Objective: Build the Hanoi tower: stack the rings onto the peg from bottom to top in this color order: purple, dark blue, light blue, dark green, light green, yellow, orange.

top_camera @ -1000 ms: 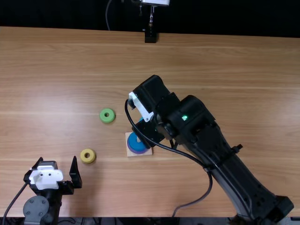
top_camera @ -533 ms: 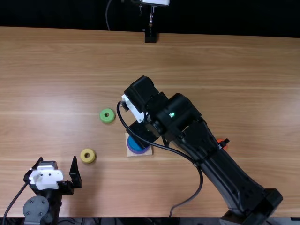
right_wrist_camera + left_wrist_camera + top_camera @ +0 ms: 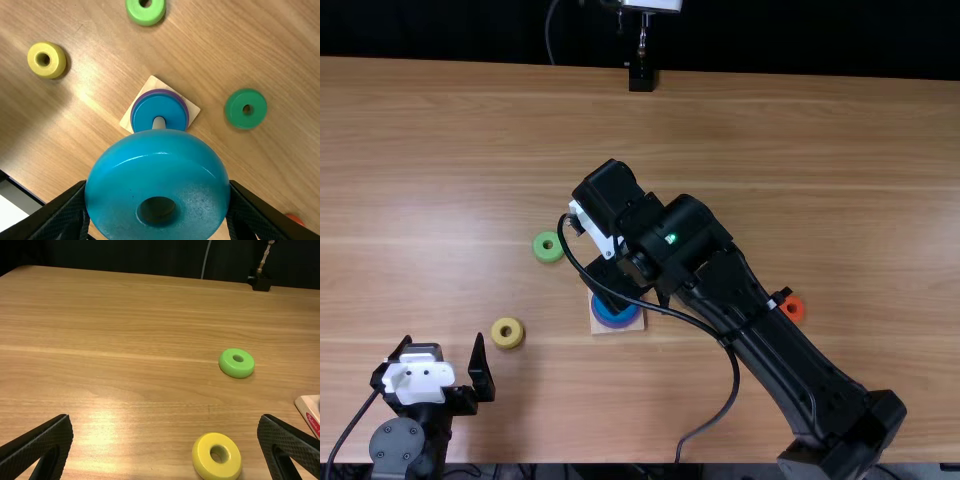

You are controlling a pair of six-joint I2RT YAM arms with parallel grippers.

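Observation:
In the top view my right gripper [image 3: 610,280] is over the wooden base [image 3: 603,328], fingertips hidden. In the right wrist view my right gripper [image 3: 157,187] is shut on the light blue ring [image 3: 160,145], held nearer the camera than the peg [image 3: 158,123]. The dark blue ring [image 3: 150,107] lies on the purple ring [image 3: 159,91] around the peg. My left gripper [image 3: 443,342] stands open near the table's front left; in the left wrist view my left gripper [image 3: 165,417] has nothing between its fingers. Loose are the yellow ring [image 3: 515,338], light green ring [image 3: 548,257] and dark green ring [image 3: 246,119].
An orange ring [image 3: 793,316] lies right of the base, beside the right forearm, which crosses the table from the front right. A black stand [image 3: 641,78] is at the table's [image 3: 820,140] back edge. A cable [image 3: 725,405] hangs in a loop from the right arm.
The right arm has moved left in the top view, its gripper shifting over the base's upper part. The orange ring has come out from behind the forearm. The left arm has kept still.

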